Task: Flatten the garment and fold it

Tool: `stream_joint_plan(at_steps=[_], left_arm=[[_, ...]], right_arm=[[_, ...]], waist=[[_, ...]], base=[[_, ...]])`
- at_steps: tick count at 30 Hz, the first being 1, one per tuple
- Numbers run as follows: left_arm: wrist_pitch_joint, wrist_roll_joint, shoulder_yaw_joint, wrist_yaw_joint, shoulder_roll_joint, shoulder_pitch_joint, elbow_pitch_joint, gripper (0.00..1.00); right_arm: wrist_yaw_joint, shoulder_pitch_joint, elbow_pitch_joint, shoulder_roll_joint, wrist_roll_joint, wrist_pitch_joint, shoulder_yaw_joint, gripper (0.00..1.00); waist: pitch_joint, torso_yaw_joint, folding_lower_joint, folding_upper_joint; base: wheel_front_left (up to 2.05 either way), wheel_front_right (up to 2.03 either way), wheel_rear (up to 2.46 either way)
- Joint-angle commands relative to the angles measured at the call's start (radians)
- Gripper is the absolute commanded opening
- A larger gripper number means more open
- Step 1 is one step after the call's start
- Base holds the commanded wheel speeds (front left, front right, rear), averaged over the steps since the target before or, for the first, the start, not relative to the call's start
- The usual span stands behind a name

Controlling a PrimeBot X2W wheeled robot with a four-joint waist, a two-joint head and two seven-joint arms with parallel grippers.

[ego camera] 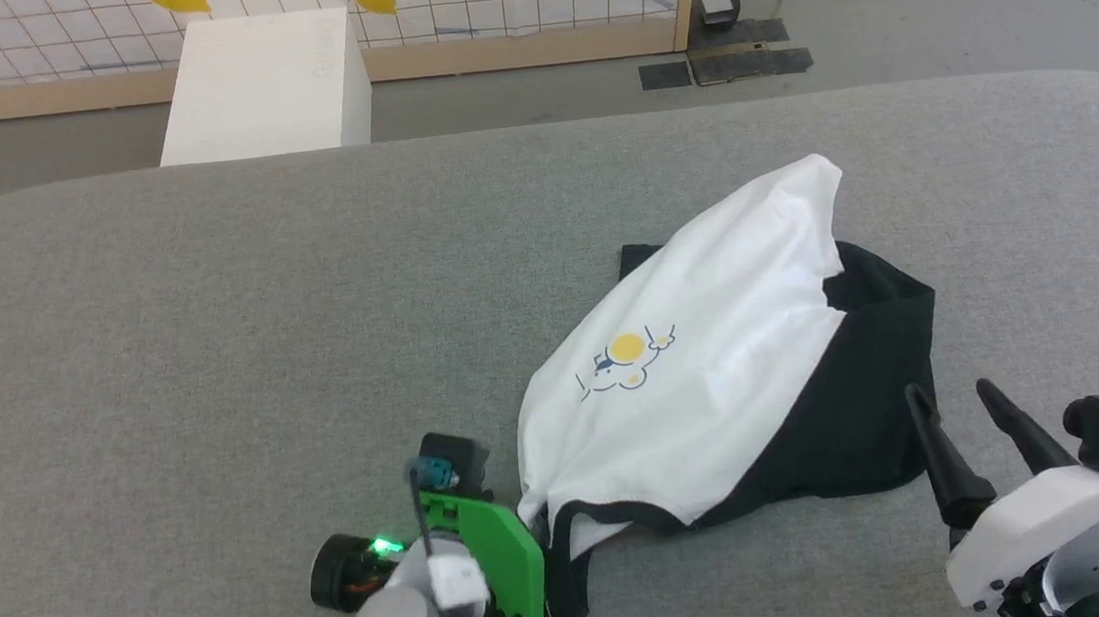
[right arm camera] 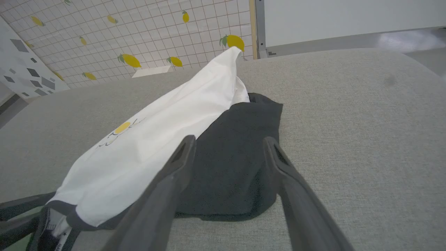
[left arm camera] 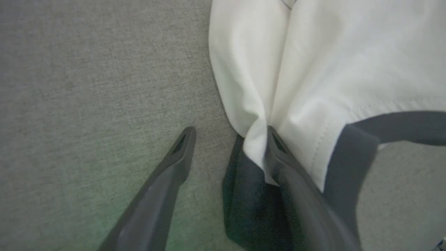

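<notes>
Head view: a grey table [ego camera: 169, 329] with a coarse woven cover and rounded corners. At the lower left of it is a pale wrist carrying a green bracket [ego camera: 501, 567]. In the left wrist view the left gripper [left arm camera: 230, 134] has its two long, dark, tapered fingers spread wide apart over the weave. A bunched fold of the garment [ego camera: 711, 364] sits inside the gap, against the inner face of the right-hand finger. The fingers are not closed on the cloth, and from this angle I cannot be sure whether that finger lies under it or merely beside it.

The garment lies right of the table's centre, crumpled and skewed. It is a soft white body with smooth, puffed folds, rising to a blunt point at its far end. A small yellow graphic [ego camera: 626, 349] with thin blue outlines marks the chest. A black ribbed collar [ego camera: 625, 523] curls along the near edge, next to the bracket. A matte black sleeve [ego camera: 871, 401] spreads flat from under the white on the right side.

Further right, the right gripper [ego camera: 960, 413] is just beside the sleeve's near edge. Its pointed fingers are parted and nothing is between them.
</notes>
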Motion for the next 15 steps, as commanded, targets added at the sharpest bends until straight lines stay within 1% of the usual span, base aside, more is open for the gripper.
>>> stream_joint_plan(at_steps=[1,4,5,6,7,9,11,13,14,15], left_arm=[[0.059,0.004,-0.014,0.006,0.004,-0.011,0.023,1.0],[0.19,-0.031,-0.052,-0.017,0.003,-0.007,0.036,1.0],[0.209,-0.047,-0.059,-0.024,0.003,-0.006,0.029,0.54],[0.221,-0.061,-0.07,-0.03,0.003,-0.006,0.016,0.23],[0.222,-0.071,-0.077,-0.034,0.003,-0.006,0.004,0.0],[0.199,-0.091,-0.077,-0.038,0.002,-0.007,-0.026,0.0],[0.122,-0.091,-0.05,-0.018,0.002,-0.019,-0.062,0.0],[0.024,-0.08,-0.004,0.024,0.008,-0.037,-0.088,0.0],[-0.041,-0.071,0.029,0.055,0.014,-0.05,-0.103,0.0],[-0.082,-0.068,0.054,0.077,0.02,-0.056,-0.109,0.0]], right_arm=[[-0.001,-0.015,0.003,0.001,0.002,-0.009,0.007,1.0],[-0.001,-0.015,0.006,0.001,0.004,-0.009,0.013,1.0],[-0.001,-0.015,0.006,0.001,0.004,-0.009,0.015,1.0],[-0.001,-0.016,0.006,0.001,0.005,-0.01,0.016,1.0],[-0.001,-0.016,0.006,0.001,0.006,-0.011,0.017,1.0],[-0.001,-0.019,0.007,0.001,0.008,-0.014,0.017,1.0],[-0.001,-0.022,0.008,0.001,0.008,-0.017,0.013,1.0],[-0.001,-0.026,0.01,0.001,0.007,-0.021,0.008,1.0],[-0.001,-0.028,0.011,0.001,0.006,-0.022,0.007,1.0],[-0.001,-0.03,0.012,0.001,0.005,-0.023,0.007,1.0]], waist=[[-0.001,-0.005,0.0,-0.0001],[0.002,-0.01,0.0,-0.0001],[0.003,-0.011,0.0,-0.0001],[0.005,-0.012,0.0,-0.0001],[0.008,-0.011,0.0,-0.0001],[0.013,-0.008,0.0,-0.0001],[0.017,-0.001,0.0,-0.0001],[0.02,0.01,0.0,-0.0001],[0.021,0.017,0.0,-0.0001],[0.022,0.022,0.0,-0.0001]], base=[[0.0,0.0,0.0],[0.0,0.0,0.0],[0.0,0.0,0.0],[0.0,0.0,0.0],[0.0,0.0,0.0],[0.0,0.0,0.0],[0.0,0.0,0.0],[0.0,0.0,0.0],[0.0,0.0,0.0],[0.0,0.0,0.0]])
